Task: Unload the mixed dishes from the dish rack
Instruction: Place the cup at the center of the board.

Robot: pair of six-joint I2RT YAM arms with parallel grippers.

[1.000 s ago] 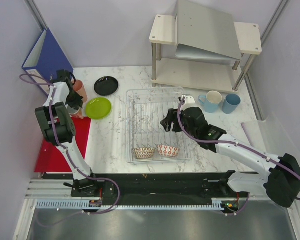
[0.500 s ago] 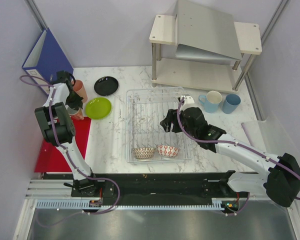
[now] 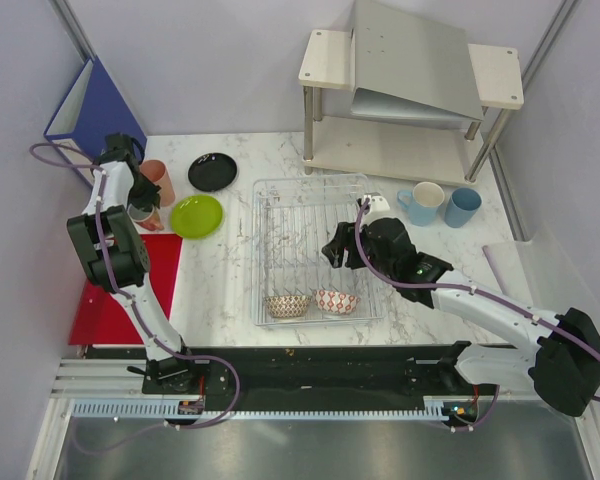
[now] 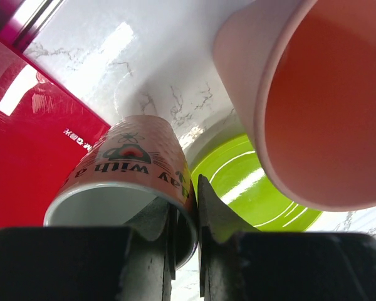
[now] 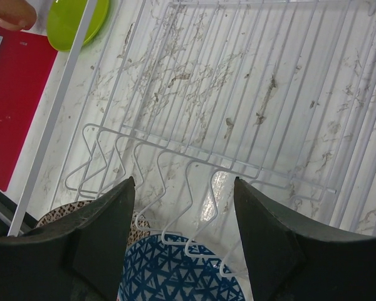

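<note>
Fingertips (image 4: pixel 210 216) of the left gripper (image 4: pixel 187 235) pinch the rim of the salmon-pink mug (image 4: pixel 128 166), one inside the wall and one outside. The mug stands at the edge of the red mat (image 4: pixel 31 144). The salmon-pink cup (image 4: pixel 307 106) is just beside it, and the lime-green plate (image 4: pixel 250 191) lies to the right on the marble table (image 3: pixel 230 280). The black plate (image 3: pixel 212 171) is farther back.

The right gripper (image 5: pixel 183 188) hangs with its jaws spread over the dish rack (image 5: pixel 250 94). The rack holds the red-white bowl (image 5: pixel 175 273), blue-patterned inside, and the brown-white bowl (image 5: pixel 50 219), side by side at its near end. Two light-blue cups (image 3: pixel 423 203) stand on the table right of the rack.
</note>
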